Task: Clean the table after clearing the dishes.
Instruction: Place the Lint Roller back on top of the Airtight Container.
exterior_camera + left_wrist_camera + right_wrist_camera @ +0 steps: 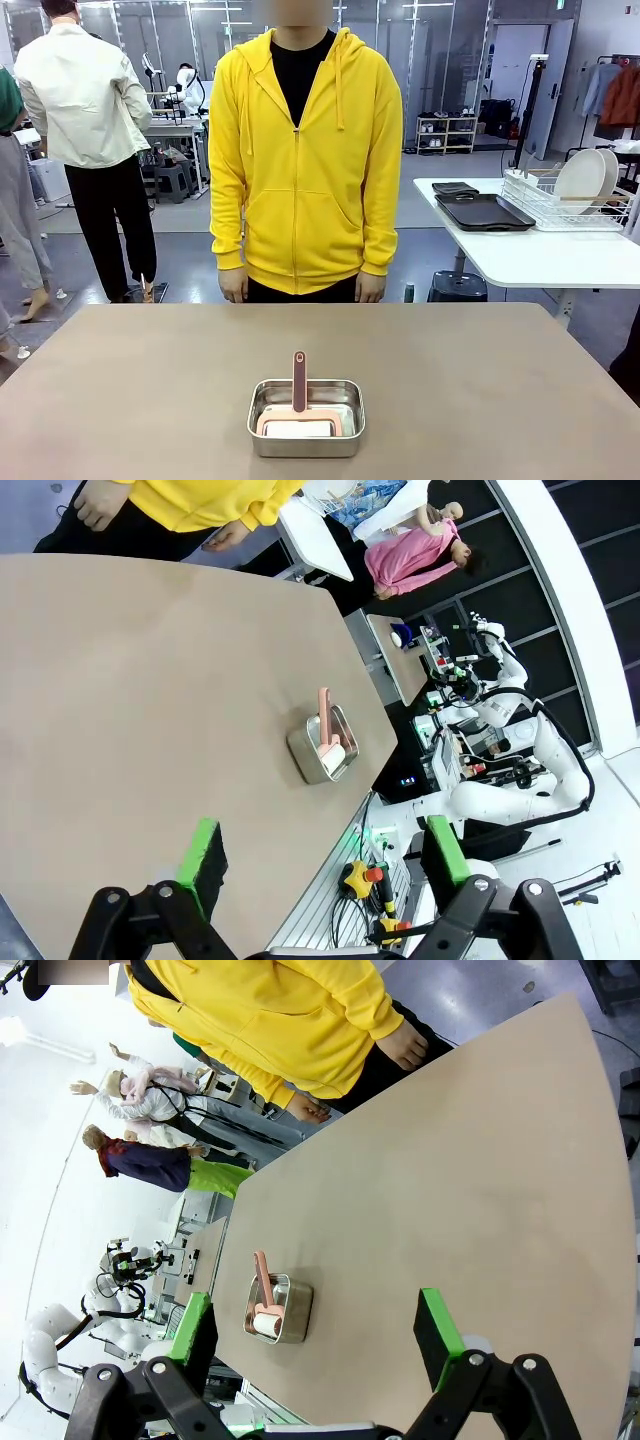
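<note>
The large rectangular table [150, 390] with its plain matte greyish-brown top spreads across the front view, and near its near edge, just left of centre at about 6 o'clock in that picture, stands a small rectangular steel tin [306, 418] holding a pale pink-edged block with a dusty-pink handle [299, 380] rising upright out of it. The two round white plates [588, 180] stand on edge in a white wire rack [560, 205] on the smaller white-topped table [520, 255] at 2 o'clock, with the dark handled rectangular trays [485, 212] lying flat just beside the rack on its left. A person in a yellow hooded jacket [305, 150] stands at the far edge of the large table, at 12 o'clock, arms down. In the left wrist view the left gripper [325, 865] has its jaws spread wide with nothing between them; its green-padded fingers [200, 855] rise from the bottom edge, one over the tabletop and the other past the table's edge, and the tin [325, 745] lies well apart from them toward 12 o'clock. In the right wrist view the right gripper [315, 1340] is likewise wide apart and empty, its fingers [435, 1335] hanging one above the bare tabletop [450, 1190] and the other past the table's edge, and the tin [278, 1310] sits at about 11 o'clock from their gap, nearer the one on the picture's left, touching neither.
</note>
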Controlling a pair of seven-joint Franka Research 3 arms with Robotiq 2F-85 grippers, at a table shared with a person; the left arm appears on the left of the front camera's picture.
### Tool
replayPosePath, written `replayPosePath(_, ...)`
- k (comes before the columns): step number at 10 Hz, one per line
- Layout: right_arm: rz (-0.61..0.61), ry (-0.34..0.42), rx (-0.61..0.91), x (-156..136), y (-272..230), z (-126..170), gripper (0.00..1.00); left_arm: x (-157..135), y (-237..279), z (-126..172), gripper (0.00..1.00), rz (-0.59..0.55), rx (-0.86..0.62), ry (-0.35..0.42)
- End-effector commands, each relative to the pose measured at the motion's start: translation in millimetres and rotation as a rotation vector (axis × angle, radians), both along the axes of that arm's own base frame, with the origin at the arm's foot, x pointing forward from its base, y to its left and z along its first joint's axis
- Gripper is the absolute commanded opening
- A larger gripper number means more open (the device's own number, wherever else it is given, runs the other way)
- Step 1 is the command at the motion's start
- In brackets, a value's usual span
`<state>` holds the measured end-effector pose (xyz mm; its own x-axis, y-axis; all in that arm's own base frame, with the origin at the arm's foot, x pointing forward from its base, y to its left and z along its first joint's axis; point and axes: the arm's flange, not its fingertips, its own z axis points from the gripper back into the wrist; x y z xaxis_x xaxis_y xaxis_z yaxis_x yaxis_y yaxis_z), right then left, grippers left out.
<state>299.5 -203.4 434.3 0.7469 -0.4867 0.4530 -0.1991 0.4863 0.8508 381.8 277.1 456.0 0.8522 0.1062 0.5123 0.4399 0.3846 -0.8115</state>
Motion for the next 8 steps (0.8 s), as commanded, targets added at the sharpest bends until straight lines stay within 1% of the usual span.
replayPosePath(1, 0.013, -0.011, -0.007, -2.7, -0.7, 0.7, 1.0, -6.1, -3.0, 2.8, 1.0, 0.011, -0.008, 0.01)
replayPosePath(8, 0.013, -0.011, -0.007, -2.7, -0.7, 0.7, 1.0, -6.1, -3.0, 2.8, 1.0, 0.011, -0.008, 0.01)
